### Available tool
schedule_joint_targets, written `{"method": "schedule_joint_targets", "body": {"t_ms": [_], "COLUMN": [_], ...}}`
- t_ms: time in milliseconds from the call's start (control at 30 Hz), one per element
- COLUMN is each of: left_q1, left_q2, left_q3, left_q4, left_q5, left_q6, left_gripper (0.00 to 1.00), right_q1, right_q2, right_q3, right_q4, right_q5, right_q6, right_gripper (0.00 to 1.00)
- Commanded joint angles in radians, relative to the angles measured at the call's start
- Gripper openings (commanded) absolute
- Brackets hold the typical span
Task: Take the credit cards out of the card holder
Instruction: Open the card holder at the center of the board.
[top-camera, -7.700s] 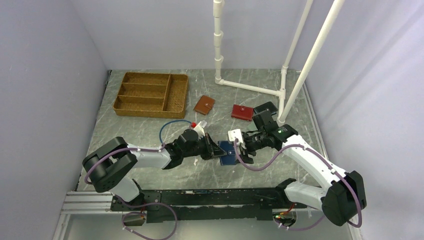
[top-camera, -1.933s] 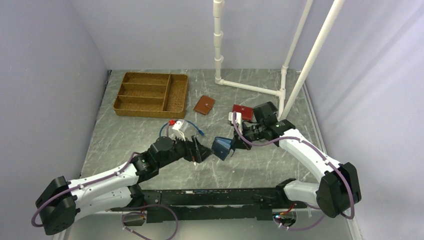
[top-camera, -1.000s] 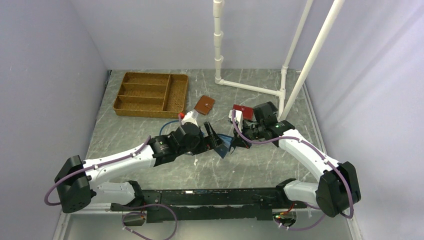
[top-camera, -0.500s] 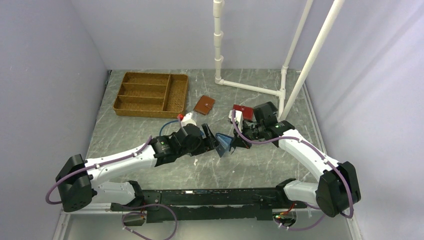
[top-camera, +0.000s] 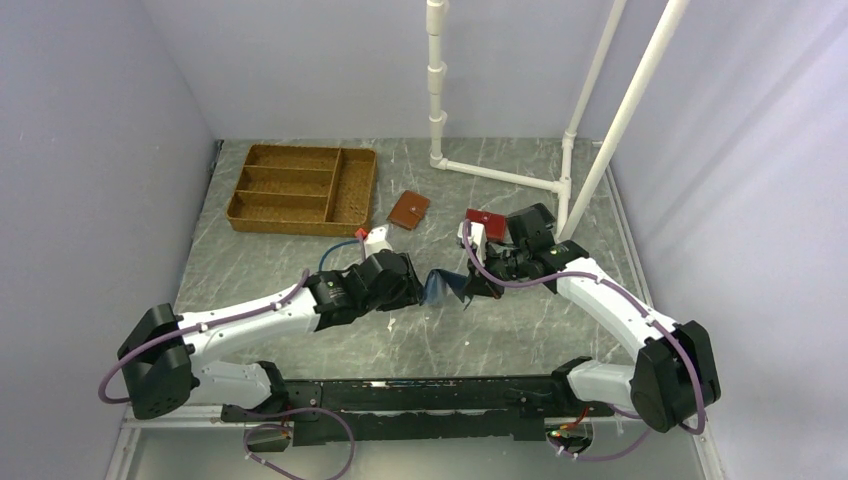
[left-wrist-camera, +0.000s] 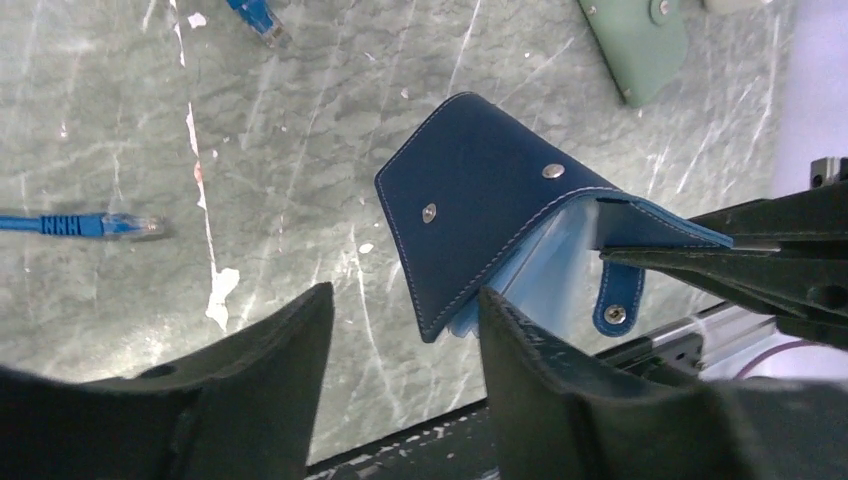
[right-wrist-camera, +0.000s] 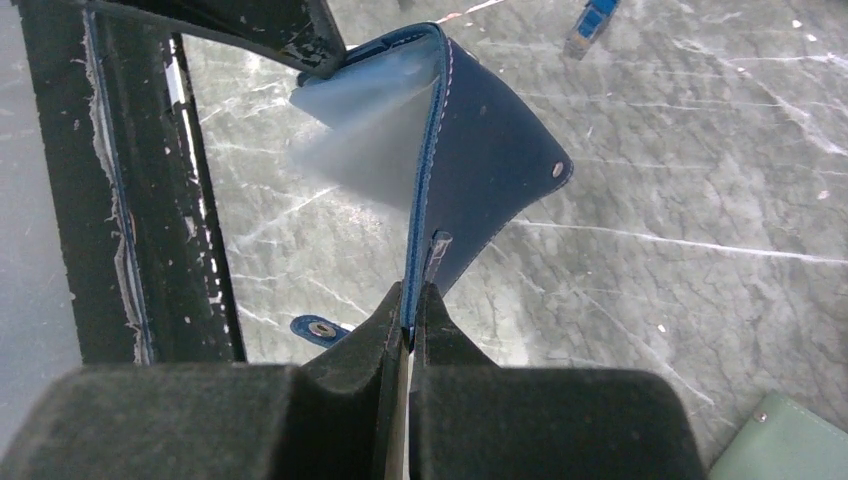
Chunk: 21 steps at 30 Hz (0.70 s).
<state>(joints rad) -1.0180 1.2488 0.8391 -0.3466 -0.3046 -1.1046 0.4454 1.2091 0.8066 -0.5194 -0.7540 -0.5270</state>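
The card holder (top-camera: 441, 287), a navy bifold wallet with a lighter blue inside, hangs half open above the table between the two arms. My right gripper (right-wrist-camera: 410, 318) is shut on the edge of one flap (right-wrist-camera: 490, 160). My left gripper (left-wrist-camera: 405, 315) is open. Its fingers (left-wrist-camera: 545, 370) straddle the lower corner of the other flap (left-wrist-camera: 480, 200), and a gap shows on the left side. The snap tab (left-wrist-camera: 615, 300) hangs loose. The credit cards are hidden; only clear plastic sleeves show inside.
A wicker divided tray (top-camera: 300, 188) stands at the back left. A tan-brown wallet (top-camera: 408, 210) and a red wallet (top-camera: 484, 224) lie behind the grippers. A blue cable (left-wrist-camera: 100, 225) runs over the marble top. A white pipe frame (top-camera: 500, 175) rises at the back right.
My left gripper has opened its jaws and moved left, so that they now stand around the card holder's free flap. The right gripper has closed on the other flap and shifted a little.
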Motion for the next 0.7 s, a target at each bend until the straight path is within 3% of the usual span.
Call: {"method": "schedule_joint_targets", "body": {"t_ms": [0,300,500,667], "left_q1": [-0.004,-0.004,-0.005,-0.004], "left_q2": [0.009,-0.049,-0.060,-0.044], "left_q3": [-0.006,-0.137,-0.144,-0.131], "left_q4": [0.096,0.338,0.355,0.311], "left_q5": [0.018,0.218,0.209,0.194], "left_q6": [0.177,0.507,0.571,0.576], "left_gripper": [0.56,0.58,0.51,0.51], "right_q1": [0.002,0.007,0.007,0.007], "right_q2": [0.006,0.024,0.033,0.042], "right_q3": [0.019,0.027,0.029,0.032], "right_q4": [0.004,-0.012,-0.022,-0.021], "right_q5": [-0.108,-0.146,-0.183,-0.201], "right_q6": [-0.023,-0.026,-0.024,-0.015], "right_gripper": [0.00,0.00,0.00,0.00]}}
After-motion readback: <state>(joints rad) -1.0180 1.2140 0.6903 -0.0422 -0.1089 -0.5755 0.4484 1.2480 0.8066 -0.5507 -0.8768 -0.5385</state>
